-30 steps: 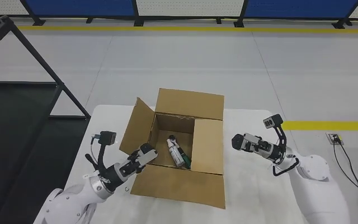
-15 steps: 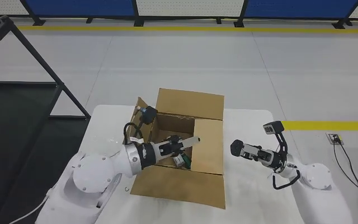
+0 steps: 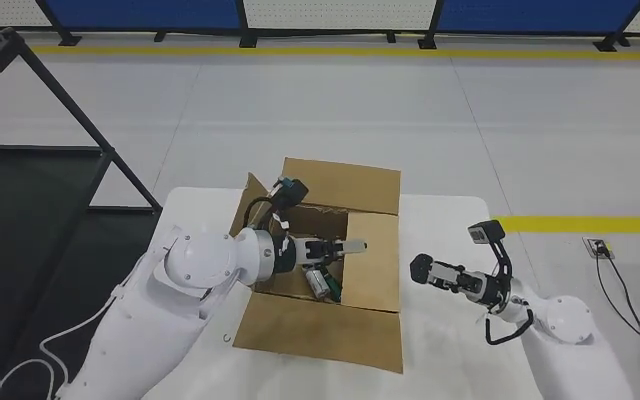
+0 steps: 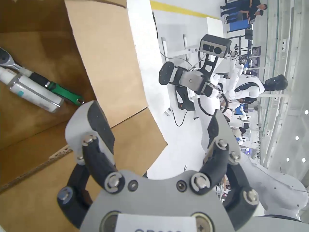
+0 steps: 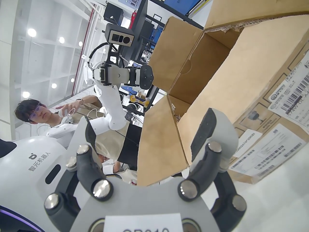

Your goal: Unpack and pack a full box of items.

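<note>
Jaws of the left gripper (image 4: 155, 115) are seen spread wide, with nothing held between them. It is held roughly level above the open mouth of the box (image 3: 320, 335), pointing across toward the right arm. That pose is judged to be a staging one, since the wrist would have to be tipped down before anything inside could be reached. On the box floor below it, two items are lying: a ratchet wrench (image 4: 60, 92) with a black-and-green handle, and a pale tube (image 4: 31, 90) laid alongside, touching it (whether anything is hidden under them cannot be told). Both are lying near the middle of the box, close to the edge of the flap folded in on the right arm's side, so a steep approach is judged necessary, with care taken not to snag that flap.

The right gripper (image 5: 149, 131) is also open and empty. It is held low over the white table (image 3: 445, 345), just beside the box's labelled outer wall but apart from it — probably kept there so the flaps and the working arm are not fouled. The step in hand is judged to be a reach for one of the two items, neither yet grasped.
</note>
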`<state>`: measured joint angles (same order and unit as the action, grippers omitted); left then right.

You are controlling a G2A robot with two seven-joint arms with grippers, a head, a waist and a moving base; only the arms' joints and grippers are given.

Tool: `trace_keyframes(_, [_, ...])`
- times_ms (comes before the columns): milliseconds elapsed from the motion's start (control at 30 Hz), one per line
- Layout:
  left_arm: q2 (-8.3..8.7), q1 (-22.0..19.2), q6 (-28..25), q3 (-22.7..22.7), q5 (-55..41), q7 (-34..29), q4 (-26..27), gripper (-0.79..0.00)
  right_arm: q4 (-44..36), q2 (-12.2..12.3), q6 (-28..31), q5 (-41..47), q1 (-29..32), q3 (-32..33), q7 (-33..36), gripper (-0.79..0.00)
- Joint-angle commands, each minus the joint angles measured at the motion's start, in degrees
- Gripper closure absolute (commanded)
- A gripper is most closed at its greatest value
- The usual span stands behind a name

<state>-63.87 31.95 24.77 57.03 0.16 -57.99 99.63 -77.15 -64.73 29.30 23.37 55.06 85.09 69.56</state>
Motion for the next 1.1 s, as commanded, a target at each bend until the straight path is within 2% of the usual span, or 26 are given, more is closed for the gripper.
trace_keyframes(0, [0.00,0.32,-0.10,-0.21,0.13,0.11,-0.29,-0.785,0.00,0.00,0.01,0.00,0.00,0.00,0.00,-0.785])
trace_keyframes(100, [-0.17,1.02,-2.17,-2.36,1.57,0.03,-2.10,-0.785,-0.85,-0.01,-0.44,-0.46,0.55,-0.19,-1.46,-0.785])
trace_keyframes(367, [-1.20,-1.38,-4.45,-6.28,2.54,-0.06,-7.89,-0.785,-2.27,0.37,-0.64,-1.64,2.36,-0.67,-3.71,-0.785])
trace_keyframes(767, [-1.68,-0.63,-4.37,-7.29,4.26,2.83,-14.38,-0.785,-3.86,1.11,-0.34,-1.06,3.97,-0.21,-4.38,-0.785])
trace_keyframes(1067, [-2.55,1.13,-5.99,-6.42,-0.34,8.56,-16.24,-0.785,-3.93,1.41,-0.51,-0.99,3.44,-1.18,-4.87,-0.785])
